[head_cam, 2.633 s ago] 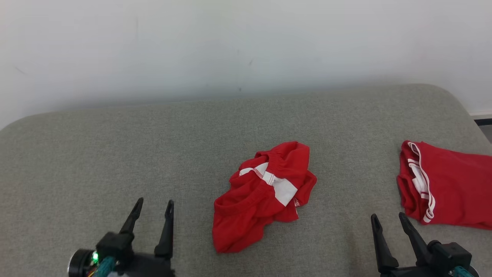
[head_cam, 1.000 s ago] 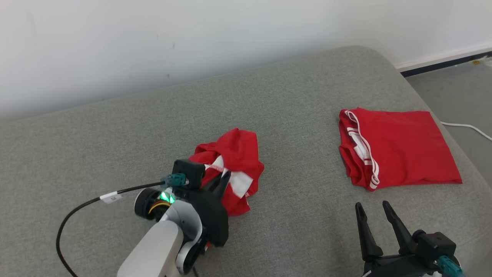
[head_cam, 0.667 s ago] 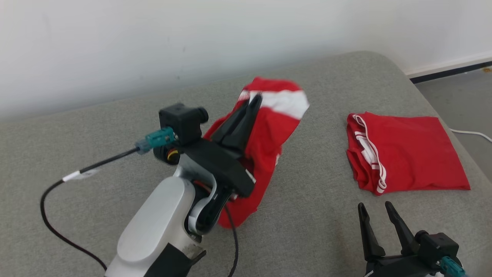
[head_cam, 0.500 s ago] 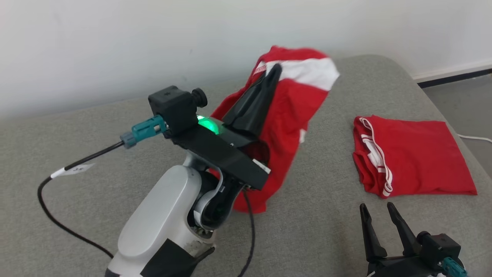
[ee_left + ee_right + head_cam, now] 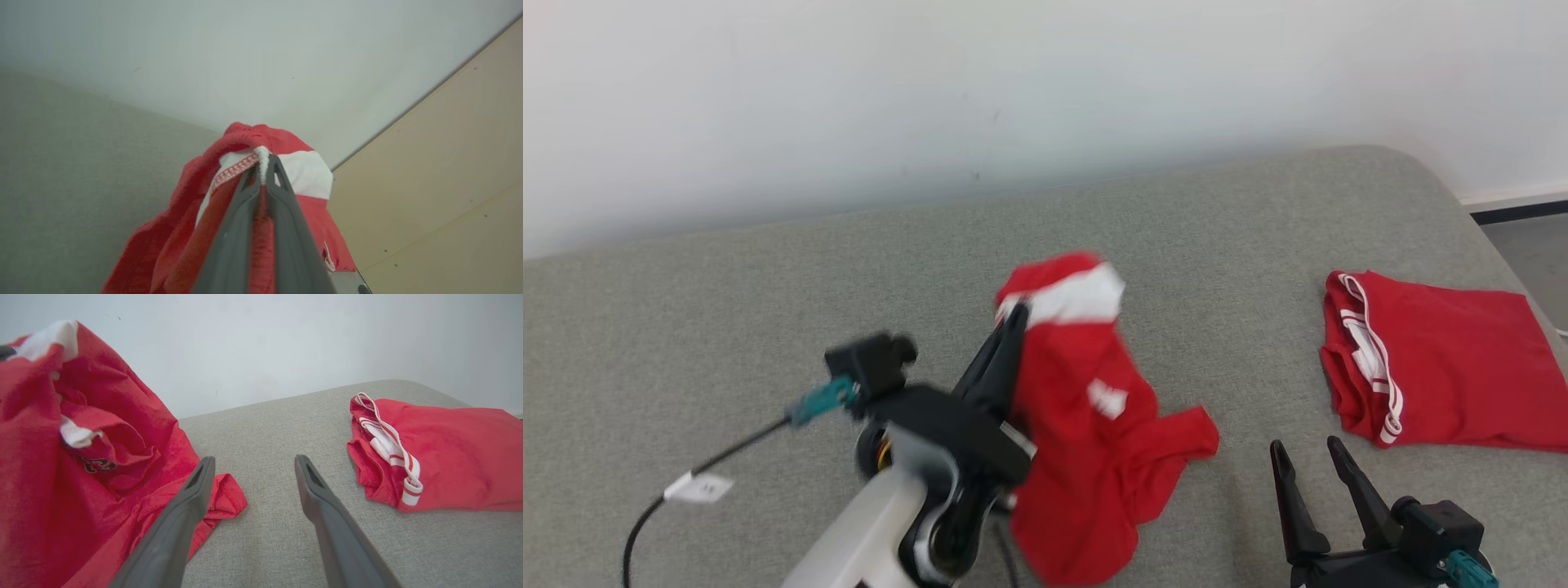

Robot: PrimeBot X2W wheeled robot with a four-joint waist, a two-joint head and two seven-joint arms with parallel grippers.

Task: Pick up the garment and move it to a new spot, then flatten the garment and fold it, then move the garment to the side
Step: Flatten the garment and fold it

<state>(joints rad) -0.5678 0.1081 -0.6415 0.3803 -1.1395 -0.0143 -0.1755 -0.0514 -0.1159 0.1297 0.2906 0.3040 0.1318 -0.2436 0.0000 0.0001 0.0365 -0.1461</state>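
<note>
Left hand is pinched tight on the white-banded edge of the red garment, its top hanging in the air and its tail draped on the grey cushion. Right hand is spread and empty, near the tail. The cloth looks soft, light and floppy, so grab a hem, not the bunched middle.

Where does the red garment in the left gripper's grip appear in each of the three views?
Head view: red garment hangs centre to bottom, from the left gripper.
Left wrist view: red garment draped around the shut fingertips, centre to bottom.
Right wrist view: red garment along the left side, beside the open right gripper.
Shared landmark: grey cushion meeting the white wall.
</note>
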